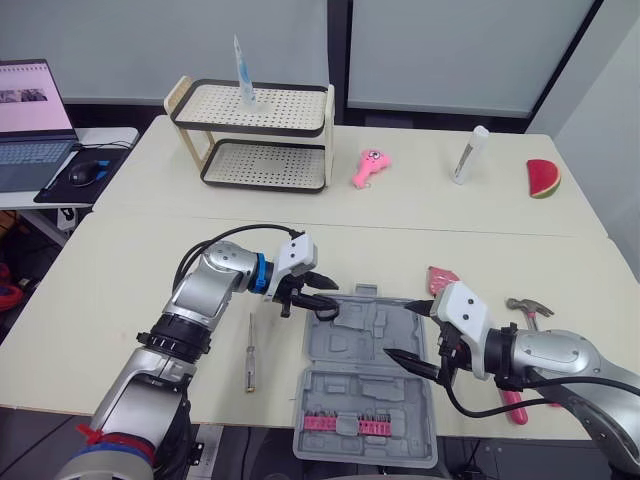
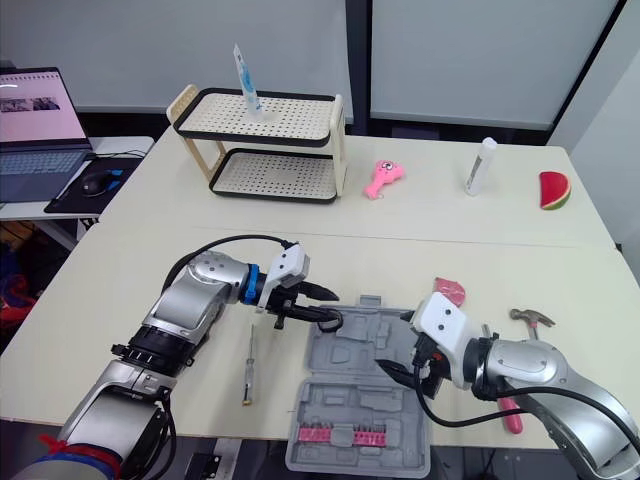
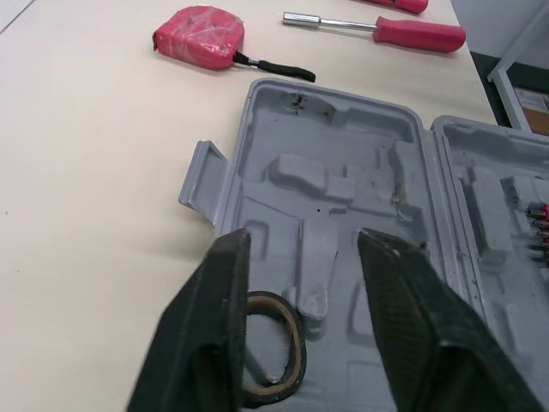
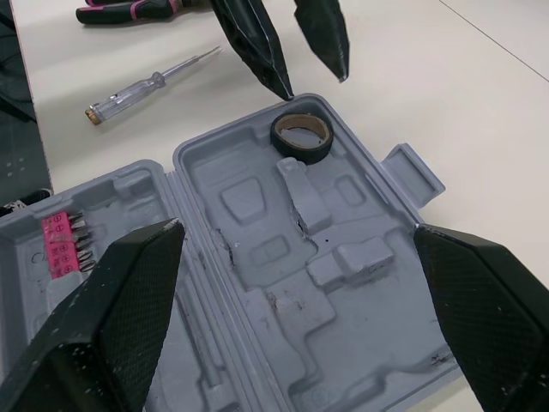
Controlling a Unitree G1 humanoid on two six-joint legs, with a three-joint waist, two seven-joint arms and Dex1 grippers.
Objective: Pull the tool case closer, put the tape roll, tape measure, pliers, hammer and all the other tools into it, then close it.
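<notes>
The grey tool case (image 1: pixel 350 345) lies open at the front edge of the counter (image 1: pixel 150 260). A tape roll (image 4: pixel 302 136) sits in the far left corner of its far half, and a pink bit holder (image 1: pixel 340 424) in its near half. The left hand (image 1: pixel 325 298) hovers just above the roll, fingers parted and empty. The right hand (image 1: pixel 397 328) is spread wide over the case's right side. The tape measure (image 1: pixel 441 279) and hammer (image 1: pixel 528 308) lie to the right, a screwdriver (image 1: pixel 250 352) to the left, with open counter beyond.

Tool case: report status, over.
Left gripper open over black tape roll, roll lying in open grey plastic tool case. Right gripper open above case. Pink tape measure, pink-handled hammer, clear-handled screwdriver on beige table outside. Nothing blocking.
</notes>
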